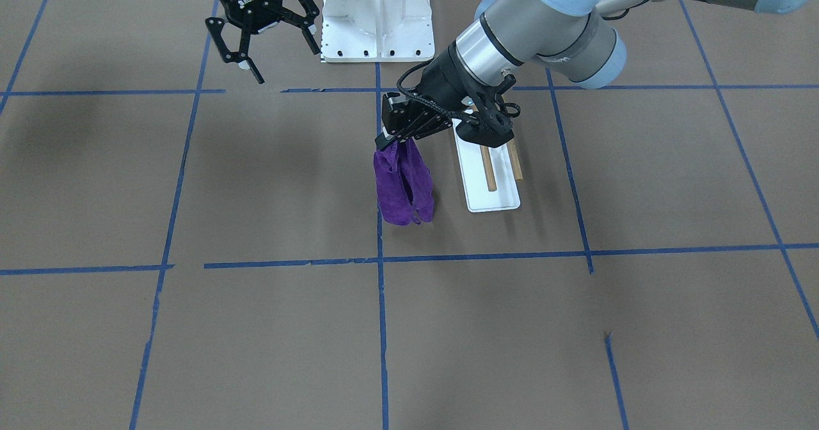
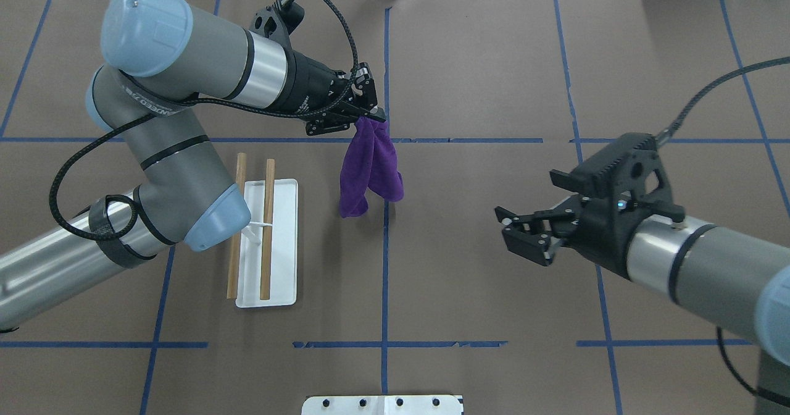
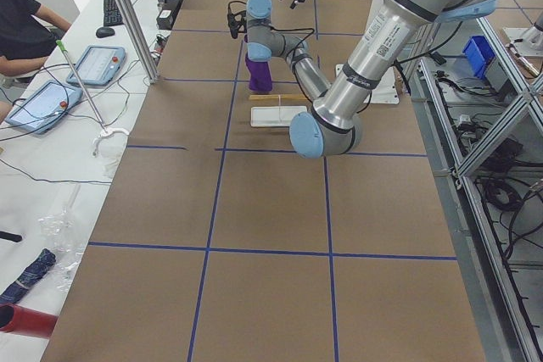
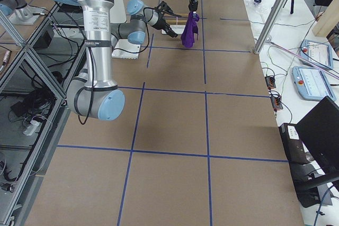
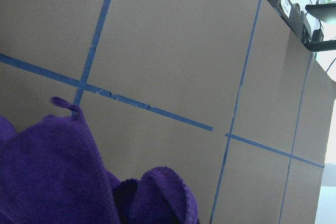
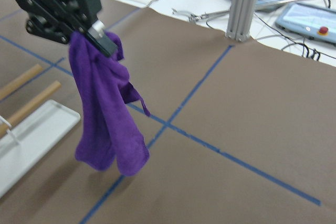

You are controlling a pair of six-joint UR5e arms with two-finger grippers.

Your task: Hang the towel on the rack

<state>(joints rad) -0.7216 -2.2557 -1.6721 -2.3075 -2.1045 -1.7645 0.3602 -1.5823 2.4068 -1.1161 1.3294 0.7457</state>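
Observation:
My left gripper [image 2: 370,116] is shut on the top corner of a purple towel [image 2: 370,169], which hangs limp in the air above the table. The overhead view shows the rack [image 2: 281,242] just left of the towel: two parallel wooden dowels [image 2: 268,230] over a flat white base. In the front-facing view the towel [image 1: 403,183] hangs from the left gripper [image 1: 393,139], beside the rack [image 1: 494,201]. My right gripper [image 2: 515,230] is open and empty, well to the right of the towel. The right wrist view shows the towel [image 6: 105,114] and a rack dowel [image 6: 29,106]. The left wrist view shows towel cloth [image 5: 52,182].
A large white bolted pedestal [image 1: 377,20] stands at the robot's edge of the table, and also shows in the overhead view [image 2: 382,404]. Blue tape lines cross the brown table. An aluminium post [image 6: 244,3] stands at the far edge.

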